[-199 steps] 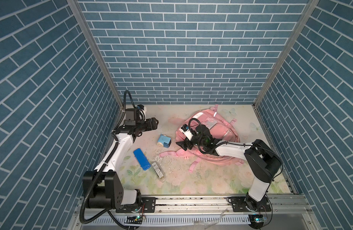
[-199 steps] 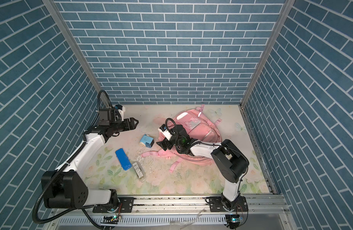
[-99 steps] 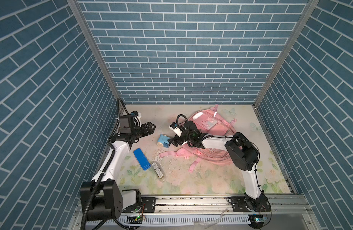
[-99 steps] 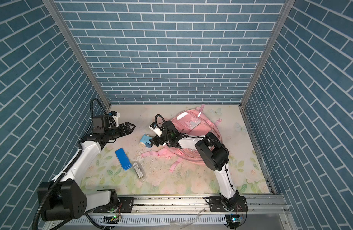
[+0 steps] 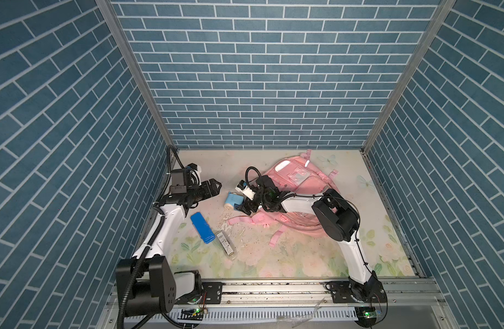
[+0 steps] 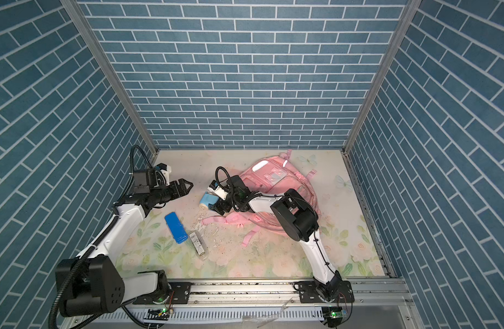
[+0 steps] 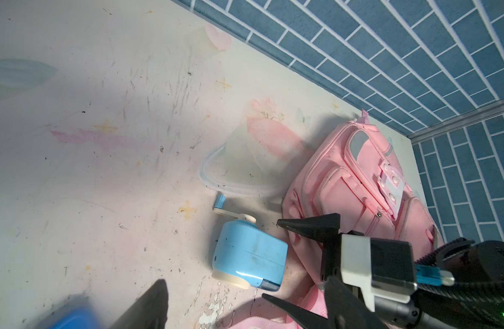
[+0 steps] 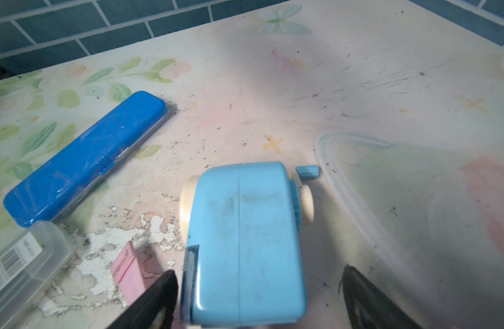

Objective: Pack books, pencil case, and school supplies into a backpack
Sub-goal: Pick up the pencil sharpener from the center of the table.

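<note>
Backpack (image 5: pixel 302 182) lay on counter (image 5: pixel 302 256), behind right hand (image 8: pixel 259 270). Blue pencil case (image 5: pixel 202 232) and clear barcoded box (image 5: pixel 226 249) lay near, clear of both hands. Pencil sharpener (image 8: pixel 245 228) sat between right hand's wide-apart fingers; contact not discernible. Left hand (image 5: pixel 218 188) apart, empty, facing sharpener.

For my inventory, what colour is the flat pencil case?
Bright blue; the pencil case shows best in the right wrist view.
</note>
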{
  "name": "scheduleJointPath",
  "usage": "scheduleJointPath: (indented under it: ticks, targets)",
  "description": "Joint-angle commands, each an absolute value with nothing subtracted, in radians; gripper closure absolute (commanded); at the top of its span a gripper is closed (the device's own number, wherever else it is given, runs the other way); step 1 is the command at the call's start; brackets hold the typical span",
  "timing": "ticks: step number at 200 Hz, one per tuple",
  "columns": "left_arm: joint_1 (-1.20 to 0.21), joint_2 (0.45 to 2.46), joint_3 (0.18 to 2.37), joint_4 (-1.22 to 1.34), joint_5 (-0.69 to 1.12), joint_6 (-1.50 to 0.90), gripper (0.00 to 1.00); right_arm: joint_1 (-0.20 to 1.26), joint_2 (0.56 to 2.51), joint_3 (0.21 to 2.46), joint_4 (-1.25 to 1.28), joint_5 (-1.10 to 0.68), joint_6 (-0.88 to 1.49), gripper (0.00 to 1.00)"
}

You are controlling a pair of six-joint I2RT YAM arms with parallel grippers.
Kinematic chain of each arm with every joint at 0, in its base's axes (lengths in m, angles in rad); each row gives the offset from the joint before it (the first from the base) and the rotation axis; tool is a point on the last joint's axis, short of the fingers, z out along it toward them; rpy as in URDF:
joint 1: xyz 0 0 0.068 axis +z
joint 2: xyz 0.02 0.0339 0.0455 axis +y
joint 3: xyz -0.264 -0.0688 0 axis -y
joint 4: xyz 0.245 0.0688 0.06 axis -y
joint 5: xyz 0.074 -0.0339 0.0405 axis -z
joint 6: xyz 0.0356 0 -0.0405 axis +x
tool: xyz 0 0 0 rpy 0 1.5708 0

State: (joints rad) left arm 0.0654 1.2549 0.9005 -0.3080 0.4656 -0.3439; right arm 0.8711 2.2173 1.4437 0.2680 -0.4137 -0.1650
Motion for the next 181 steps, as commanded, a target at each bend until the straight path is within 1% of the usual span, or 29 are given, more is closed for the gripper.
scheduleJointPath:
  ticks: [1,31,45,81,103,127,152,169,181]
  targets:
    - [0.074,1.243,0.89,-0.294,0.452,-0.341,0.14,0.886,2.248,1.464,0.249,-0.402,-0.23,0.11]
    - [0.075,1.235,0.889,-0.298,0.449,-0.341,0.14,0.889,2.249,1.453,0.267,-0.399,-0.251,0.18]
    - [0.074,1.232,0.889,-0.3,0.448,-0.341,0.14,0.889,2.25,1.451,0.267,-0.406,-0.26,0.23]
    - [0.075,1.221,0.894,-0.311,0.445,-0.341,0.14,0.893,2.231,1.443,0.27,-0.431,-0.271,0.39]
    - [0.075,1.209,0.903,-0.323,0.442,-0.341,0.14,0.902,2.194,1.412,0.309,-0.424,-0.271,0.45]
    - [0.074,1.185,0.923,-0.348,0.443,-0.337,0.14,0.905,2.112,1.361,0.387,-0.414,-0.236,0.53]
    - [0.058,1.152,0.958,-0.385,0.432,-0.33,0.14,0.9,1.994,1.304,0.461,-0.376,-0.172,0.57]
    - [0.011,1.128,0.991,-0.401,0.393,-0.338,0.14,0.88,1.891,1.243,0.524,-0.324,-0.092,0.58]
    - [-0.055,1.118,1.022,-0.403,0.346,-0.342,0.14,0.849,1.807,1.167,0.599,-0.29,-0.025,0.62]
